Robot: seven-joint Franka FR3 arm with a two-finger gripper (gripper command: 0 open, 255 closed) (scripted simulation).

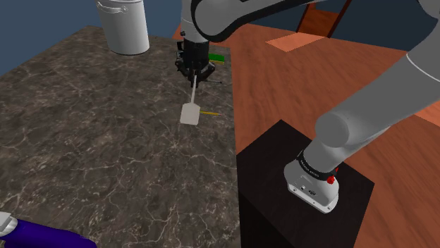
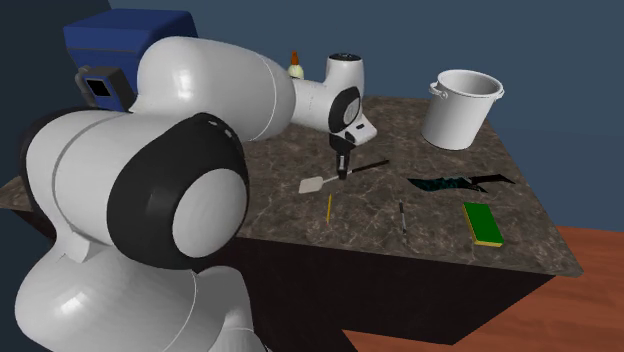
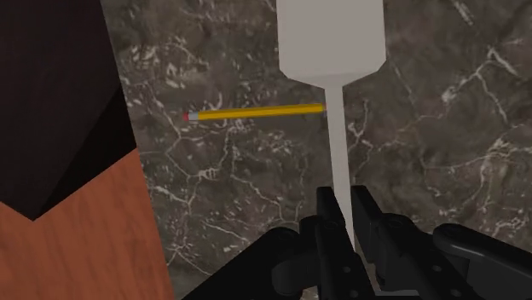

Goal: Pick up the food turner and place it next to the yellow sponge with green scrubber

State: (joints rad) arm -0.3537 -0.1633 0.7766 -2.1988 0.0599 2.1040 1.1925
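Note:
The food turner has a pale flat blade (image 1: 190, 113) (image 2: 313, 185) (image 3: 331, 38) and a thin pale shaft (image 3: 339, 145) that runs back into a dark handle (image 2: 372, 165). My gripper (image 1: 195, 72) (image 2: 343, 170) (image 3: 348, 217) is shut on the shaft, with both black fingers (image 3: 328, 223) clasping it. The blade points away from the gripper, and the shaft reaches one end of a yellow pencil (image 3: 256, 112) (image 1: 209, 112) (image 2: 329, 207). The yellow sponge with a green top (image 2: 484, 222) lies near the table edge at the second exterior view's right. A green edge of the sponge (image 1: 216, 56) peeks from behind the gripper in the shoulder view.
A white bucket (image 1: 125, 28) (image 2: 460, 108) stands at the far end of the dark marble table (image 1: 84, 141). A dark pen (image 2: 402, 217) and a black-and-teal tool (image 2: 455, 183) lie between turner and sponge. The black stand (image 1: 303, 190) adjoins the table edge. A blue box (image 2: 125, 40) sits behind.

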